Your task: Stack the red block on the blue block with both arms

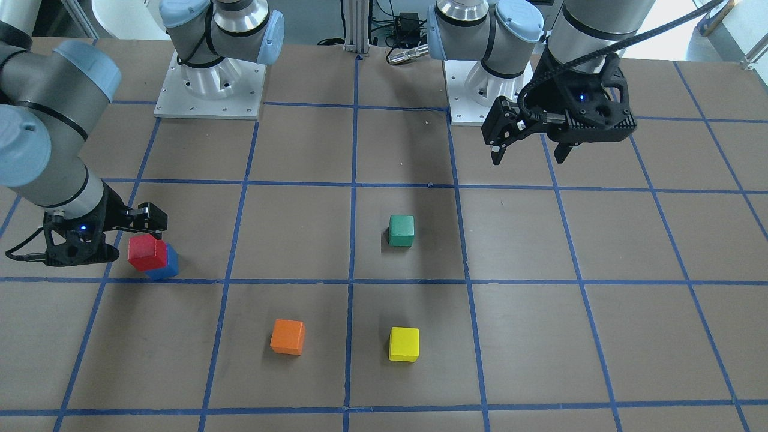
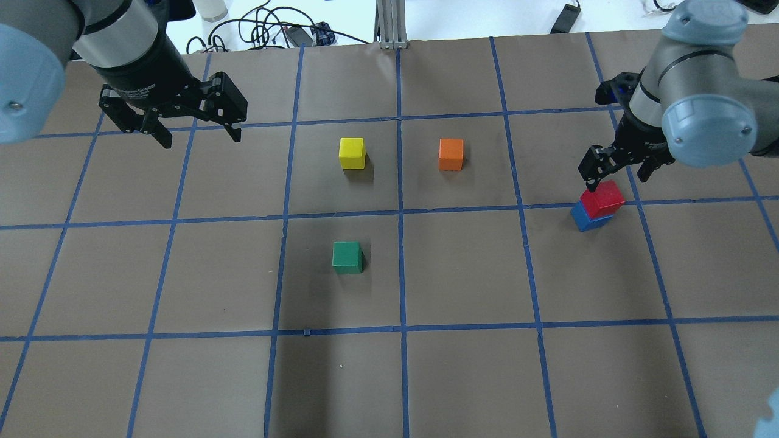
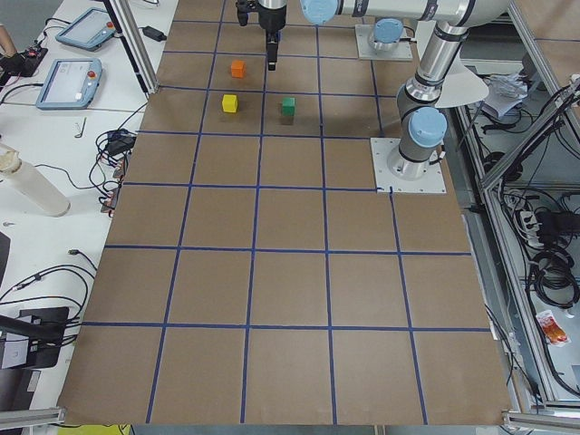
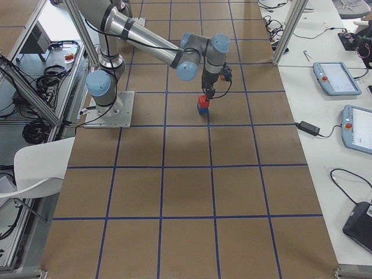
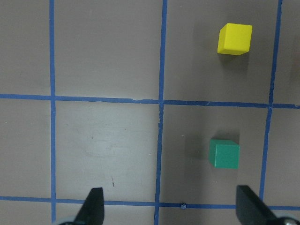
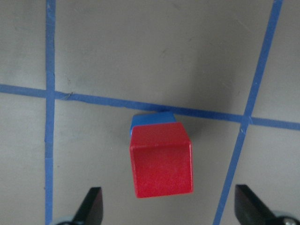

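The red block [image 2: 602,199] sat on the blue block [image 2: 585,218] at the right side of the bench [image 2: 462,377], offset so a blue corner stuck out. The right tool [image 2: 616,179] hung just above, fingers spread and clear of both, probably to leave the stack standing alone. The left tool [image 2: 201,139], also spread and empty, hovered well apart. In the right wrist view red covered nearly all the blue, so the overlap was hard to judge.

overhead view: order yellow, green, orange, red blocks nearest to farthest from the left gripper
1. Yellow block, right of the left gripper.
2. Green block, centre, nearer the robot.
3. Orange block, right of yellow.
4. Red block, far right, on the blue block.
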